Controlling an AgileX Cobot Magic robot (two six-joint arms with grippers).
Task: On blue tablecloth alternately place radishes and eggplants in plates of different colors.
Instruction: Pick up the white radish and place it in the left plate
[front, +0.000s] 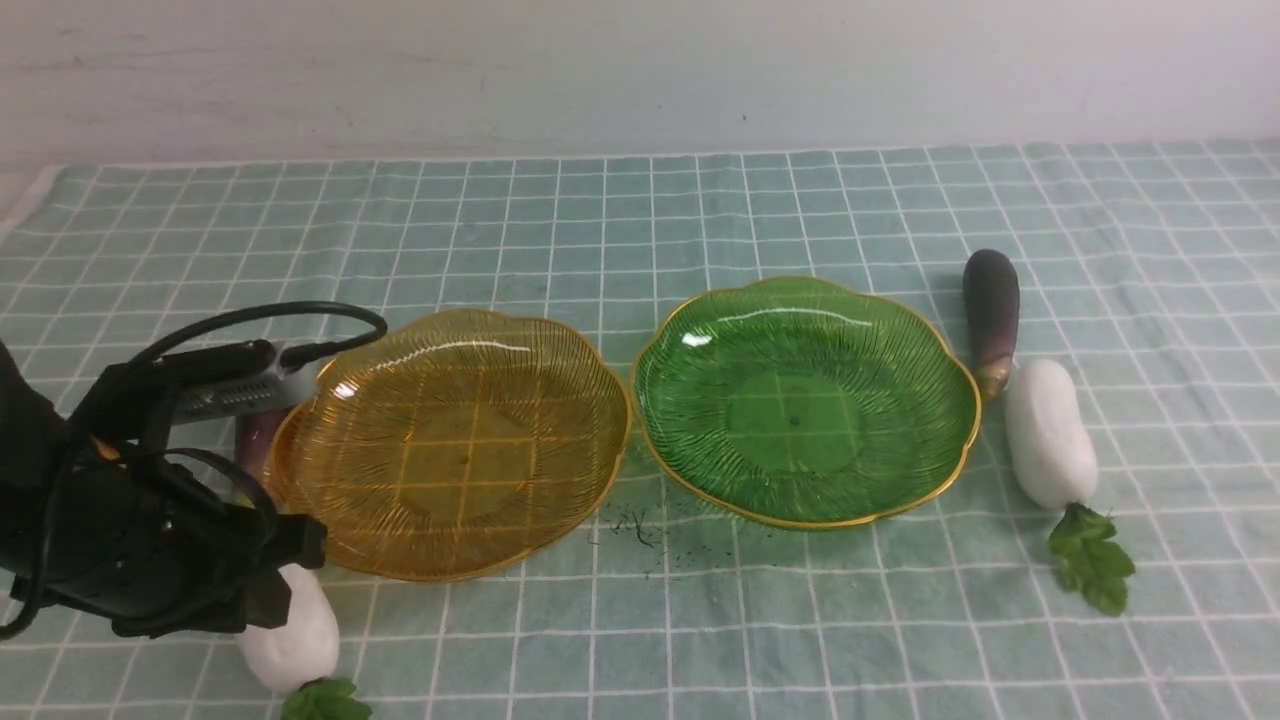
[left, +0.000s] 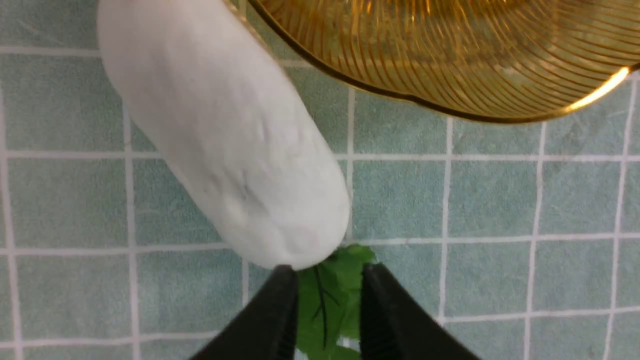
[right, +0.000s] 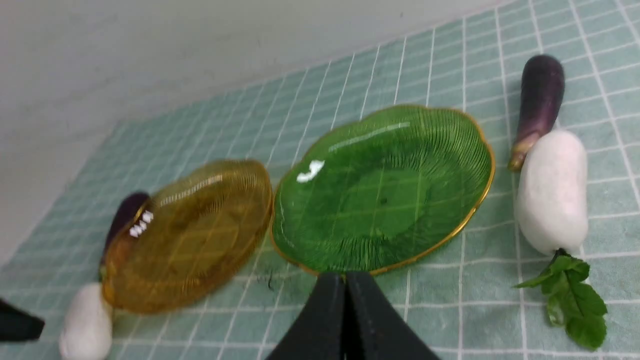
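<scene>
We hold our left gripper (left: 327, 285) partly open with nothing between its fingertips, above the leafy end of the left white radish (left: 225, 130), while our right gripper (right: 342, 280) is closed and empty. That radish lies smooth and stubby on the gridded teal cloth (front: 700, 640), beside the amber plate (front: 465, 450), its green sprig (left: 327, 310) spread flat.

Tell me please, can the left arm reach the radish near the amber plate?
Probably yes: the left end effector hangs open near this radish, and the amber plate sits beside it, seemingly not blocking.
</scene>
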